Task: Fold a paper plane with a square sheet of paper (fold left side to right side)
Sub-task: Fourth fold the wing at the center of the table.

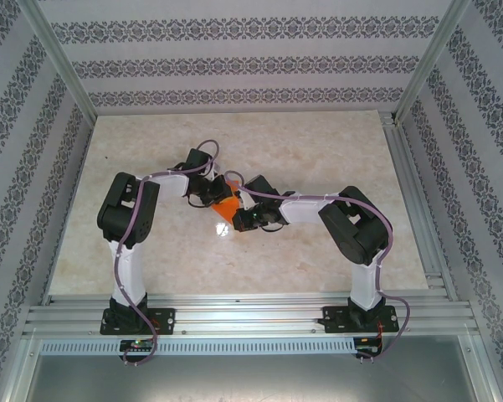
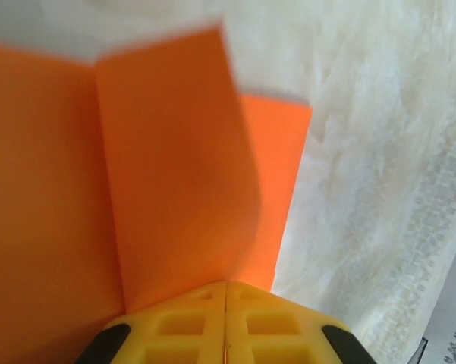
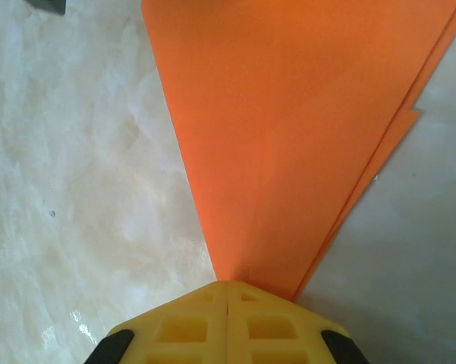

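The square sheet of paper (image 1: 227, 208) is bright orange and lies folded near the middle of the table, between the two arms. In the left wrist view the paper (image 2: 174, 167) has a straight crease and a raised flap that curls over a lower layer. My left gripper (image 2: 226, 287) is barely open, its yellow fingers nearly meeting on the paper's near edge. In the right wrist view the paper (image 3: 288, 136) narrows to a point with layered edges on the right. My right gripper (image 3: 226, 285) is shut on that point. From above, the left gripper (image 1: 215, 197) and right gripper (image 1: 241, 219) sit close together.
The tabletop (image 1: 318, 151) is pale and marble-patterned. Aluminium rails (image 1: 251, 314) run along the near edge, where both arm bases are bolted. Metal posts and patterned walls (image 1: 234, 67) close in the back and both sides.
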Robot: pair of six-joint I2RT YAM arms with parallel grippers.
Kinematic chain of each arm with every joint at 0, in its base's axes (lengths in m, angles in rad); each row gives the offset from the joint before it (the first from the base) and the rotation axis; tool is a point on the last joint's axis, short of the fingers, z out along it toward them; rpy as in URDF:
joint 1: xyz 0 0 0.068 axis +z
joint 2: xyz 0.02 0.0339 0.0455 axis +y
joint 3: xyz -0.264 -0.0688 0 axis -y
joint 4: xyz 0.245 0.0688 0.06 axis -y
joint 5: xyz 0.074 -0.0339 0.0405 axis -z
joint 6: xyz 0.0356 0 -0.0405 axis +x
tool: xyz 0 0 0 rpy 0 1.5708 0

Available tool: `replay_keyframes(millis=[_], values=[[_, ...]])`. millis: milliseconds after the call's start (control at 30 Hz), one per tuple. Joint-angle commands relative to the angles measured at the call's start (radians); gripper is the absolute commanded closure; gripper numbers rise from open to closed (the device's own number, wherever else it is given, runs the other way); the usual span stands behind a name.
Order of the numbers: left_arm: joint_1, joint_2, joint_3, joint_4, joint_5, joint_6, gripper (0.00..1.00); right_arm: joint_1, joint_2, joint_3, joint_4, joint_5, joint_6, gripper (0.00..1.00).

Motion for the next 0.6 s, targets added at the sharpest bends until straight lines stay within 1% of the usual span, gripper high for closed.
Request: replay_keyframes(millis=[0, 367, 567], values=[[0.093, 0.074, 0.062, 0.025, -0.214, 0.06, 0.9, 0.032, 0.073, -0.072, -0.244, 0.004, -0.012, 1.0], [0.178, 0.167, 0.201, -0.013, -0.178, 0.094, 0.89, 0.035, 0.071, -0.069, -0.244, -0.001, -0.009, 1.0], [0.227, 0.222, 0.36, -0.09, -0.13, 0.123, 0.85, 0.034, 0.065, -0.06, -0.242, -0.006, -0.009, 1.0]])
